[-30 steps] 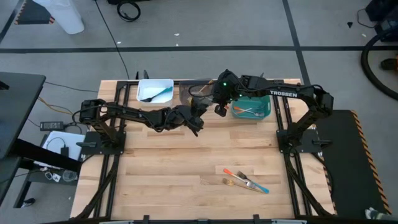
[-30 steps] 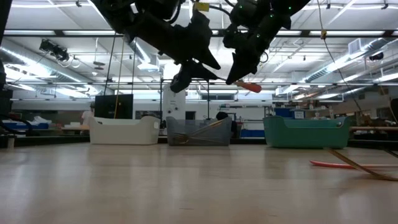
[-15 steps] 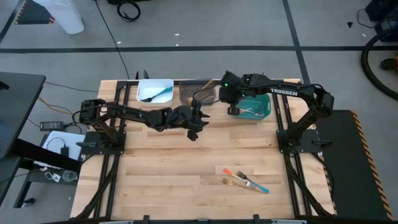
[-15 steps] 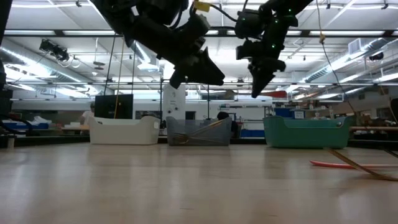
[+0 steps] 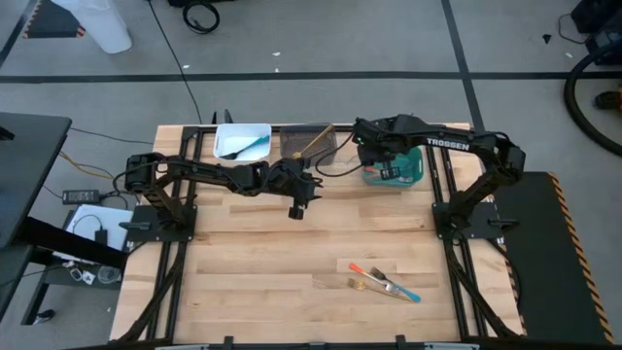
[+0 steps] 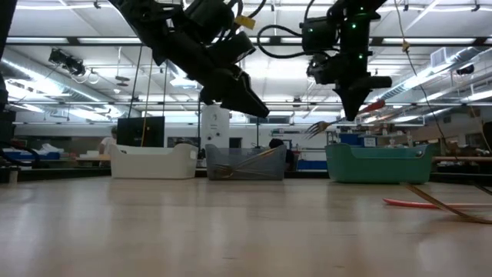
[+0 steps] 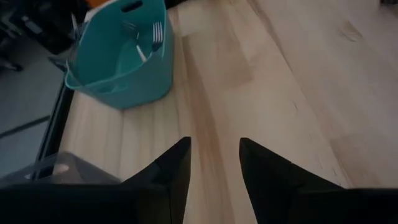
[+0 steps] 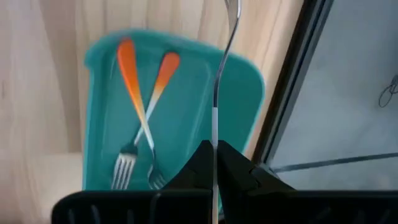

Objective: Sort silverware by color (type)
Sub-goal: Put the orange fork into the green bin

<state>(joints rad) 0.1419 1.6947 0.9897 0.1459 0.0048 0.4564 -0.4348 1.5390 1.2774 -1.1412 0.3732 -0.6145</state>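
Observation:
My right gripper (image 5: 387, 163) (image 8: 214, 163) hangs over the teal bin (image 5: 415, 167) (image 8: 102, 130), shut on an orange-handled fork (image 6: 338, 119). Two more orange-handled forks (image 8: 144, 112) lie in that bin. My left gripper (image 5: 295, 206) (image 7: 214, 163) is open and empty, above bare table in front of the grey bin (image 5: 311, 146). The grey bin holds a golden-tan fork leaning on its rim. A blue-handled fork lies in the white bin (image 5: 243, 142). An orange, a tan and a blue fork (image 5: 384, 282) lie in a small pile on the table near its front right. My right gripper pinches the fork between its two fingers, about where the metal neck (image 8: 215, 121) meets the orange handle (image 6: 375, 105). The fingers come from above, pointing down, and lie across the fork. The fork is lifted clear over the teal bin, near level, its tines (image 6: 318, 128) slightly lower.
The three bins stand in a row along the table's far edge (image 6: 152, 161) (image 6: 244, 163) (image 6: 377, 163). Metal frame rails run along the table's left and right sides. A broad stretch of bare wood lies between the bins and the loose forks.
My right gripper has carried the fork toward the table's right, from beside the grey bin to above the teal bin, turning so that the tines now point left in the low view. My left gripper has drawn back a little toward the near edge.

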